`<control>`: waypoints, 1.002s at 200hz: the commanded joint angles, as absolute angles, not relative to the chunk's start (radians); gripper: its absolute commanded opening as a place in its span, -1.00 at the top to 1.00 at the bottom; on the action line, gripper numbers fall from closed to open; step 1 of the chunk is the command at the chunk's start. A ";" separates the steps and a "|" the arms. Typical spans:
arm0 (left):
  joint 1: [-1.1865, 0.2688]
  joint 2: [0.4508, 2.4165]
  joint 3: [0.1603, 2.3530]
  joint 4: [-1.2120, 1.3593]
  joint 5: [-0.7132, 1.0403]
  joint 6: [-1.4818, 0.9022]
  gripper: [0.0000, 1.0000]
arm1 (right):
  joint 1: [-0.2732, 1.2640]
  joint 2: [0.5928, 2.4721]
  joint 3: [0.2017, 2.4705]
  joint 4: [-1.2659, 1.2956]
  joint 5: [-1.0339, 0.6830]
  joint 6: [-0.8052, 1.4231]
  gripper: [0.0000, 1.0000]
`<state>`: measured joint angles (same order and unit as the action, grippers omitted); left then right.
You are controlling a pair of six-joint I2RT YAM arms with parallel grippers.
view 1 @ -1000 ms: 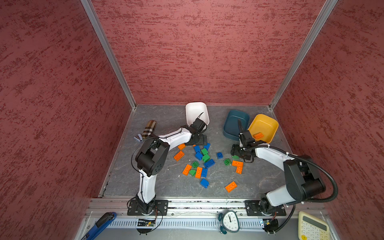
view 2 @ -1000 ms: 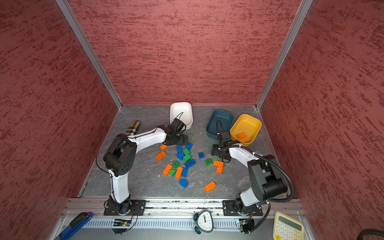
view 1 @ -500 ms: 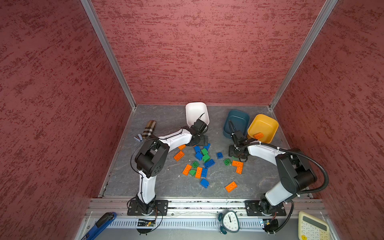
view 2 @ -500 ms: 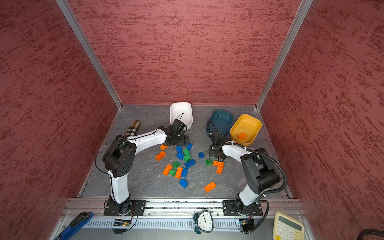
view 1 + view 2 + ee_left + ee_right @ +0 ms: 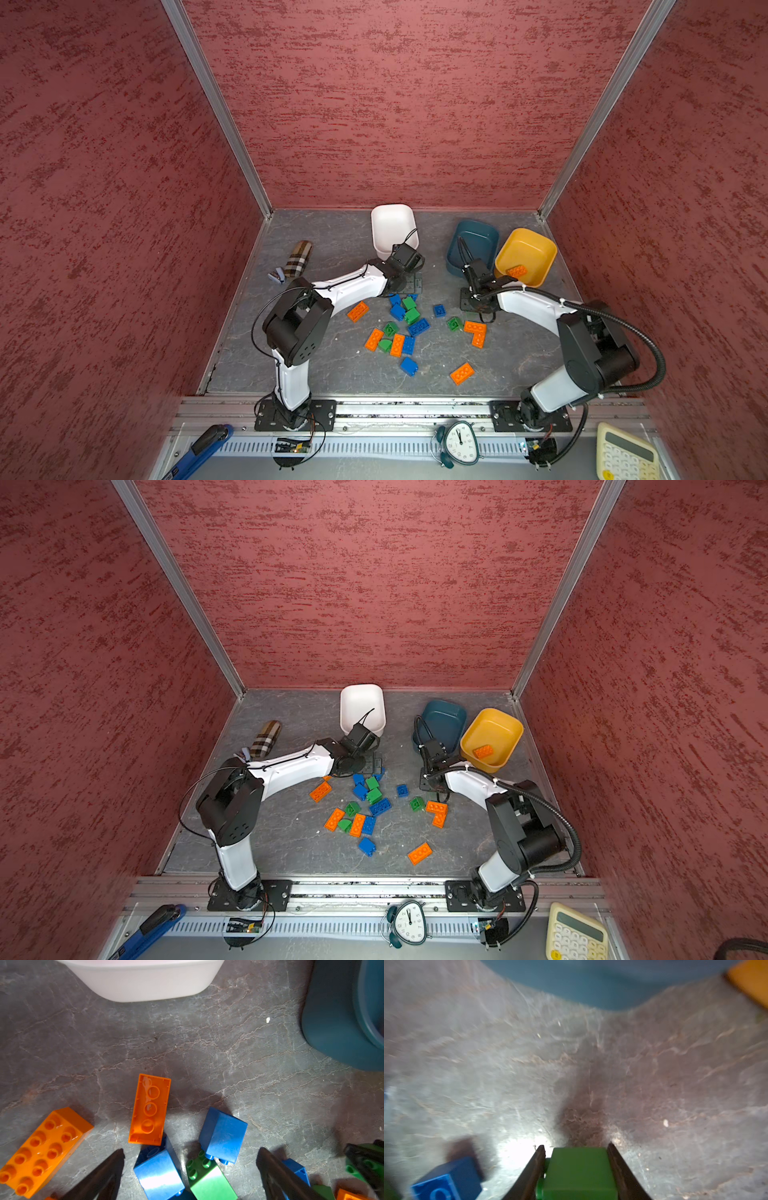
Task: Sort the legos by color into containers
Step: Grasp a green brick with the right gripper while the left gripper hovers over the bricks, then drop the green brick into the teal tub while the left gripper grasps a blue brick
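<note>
**Beside the pile's right edge: right gripper (image 5: 576, 1145) clamped a small green studded plastic brick (image 5: 578, 1174)**

Against a second earlier, the right arm had shifted slightly toward the pile. Its jaws had narrowed from spread to pinching. The left arm had shifted slightly up.

The green brick sat between both right fingers, touching each, with its studs toward one finger. Whether it was lifted off the grey marbled tabletop (image 5: 332, 365), cannot tell.

Just ahead of that gripper stood the dark teal-blue rounded plastic bowl (image 5: 478, 245). The mustard yellow plastic bowl (image 5: 530, 249) stood just beside it, with one orange rectangular brick (image 5: 517, 271) inside.

The left gripper (image 5: 190, 1149) was spread wide, low over the pile, holding nothing. A blue square brick (image 5: 159, 1172) and a second green brick (image 5: 207, 1178) lay between its fingers. The white rounded plastic bowl (image 5: 390, 228) stood just beyond.

Loose orange, blue and green bricks (image 5: 417, 327) lay scattered between the arms.
</note>
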<state>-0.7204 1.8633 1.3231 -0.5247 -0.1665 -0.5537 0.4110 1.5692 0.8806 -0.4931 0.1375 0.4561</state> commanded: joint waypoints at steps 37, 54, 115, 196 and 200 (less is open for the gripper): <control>-0.720 1.840 1.332 -0.521 -0.189 -0.577 -0.99 | 0.419 1.463 0.955 -0.322 0.209 0.397 0.37; -0.721 1.845 1.336 -0.523 -0.183 -0.586 -0.99 | 0.412 1.459 0.965 -0.261 0.223 0.388 0.38; -0.723 1.862 1.354 -0.523 -0.143 -0.600 -0.99 | 0.284 1.532 1.077 -0.143 0.135 0.361 0.38; -0.737 1.913 1.402 -0.560 -0.074 -0.583 -0.99 | 0.182 1.872 1.385 -0.189 0.131 0.233 0.33; -0.739 1.916 1.405 -0.564 -0.074 -0.581 -0.99 | 0.180 1.890 1.406 -0.198 0.142 0.232 0.31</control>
